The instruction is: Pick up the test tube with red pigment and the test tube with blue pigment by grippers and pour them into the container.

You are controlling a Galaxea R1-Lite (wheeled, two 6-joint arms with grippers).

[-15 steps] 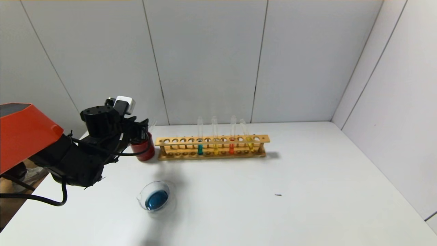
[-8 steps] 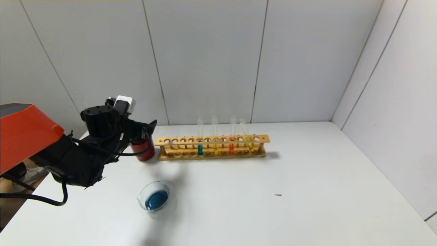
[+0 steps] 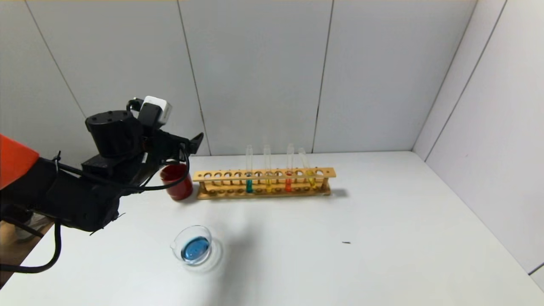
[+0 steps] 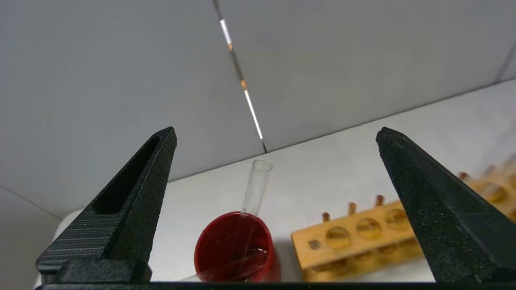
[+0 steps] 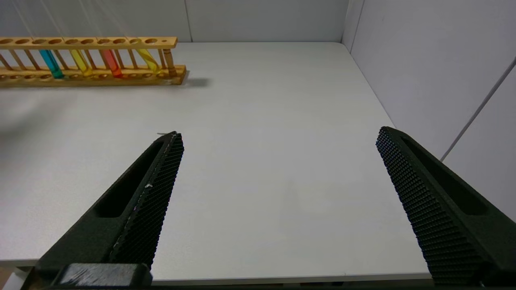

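At the left rear of the white table [image 3: 382, 221], left gripper [image 3: 193, 144] raised above the dark red cup [image 3: 176, 182], jaws spread wide and holding nothing. Inside that cup, an emptied clear test tube [image 4: 255, 187] leaning against the rim, open end up; noted only in the left wrist view. Just right of the cup, wooden rack [image 3: 263, 182] standing parallel to the back wall, four tubes seated in it. Test tube with red pigment [image 3: 289, 168] upright in the rack, third of the four from the left, orange-red liquid at its base. Teal-filled tube [image 3: 249, 168] at the left of the group; yellow tubes [image 3: 267, 168] between teal and red, and again at the right end, the latter tilted. In front of the cup, nearer the robot and well apart from the rack, container [image 3: 192, 247] resting on the table with a pool of blue liquid in its bottom. Right gripper [image 5: 278, 161] raised at the near edge of the bare right side of the table, fingers parted wide, nothing between them. Small dark speck [image 3: 346, 242] on the table surface.
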